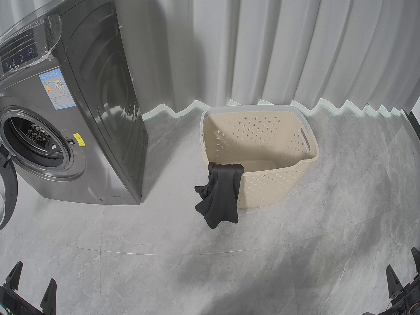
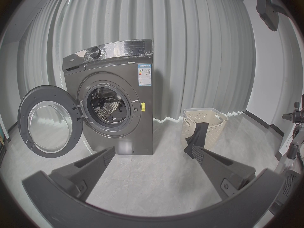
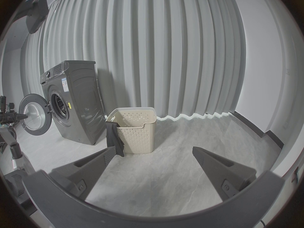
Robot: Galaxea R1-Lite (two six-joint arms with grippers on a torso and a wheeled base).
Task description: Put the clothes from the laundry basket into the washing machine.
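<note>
Head view showed one basket (image 1: 271, 184) right of one washer (image 1: 100, 110), whose door (image 1: 6, 193) stood open at the left edge. One garment (image 1: 221, 193) hung over the basket's near-left rim. Bare floor (image 1: 218, 263) separated these from the left gripper (image 1: 34, 273) and right gripper (image 1: 401, 259), both spread wide and empty.

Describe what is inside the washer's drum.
Dark cloth lies low in the drum, past the open door. The rim hides the drum's sides and floor, so more may lie there.
</note>
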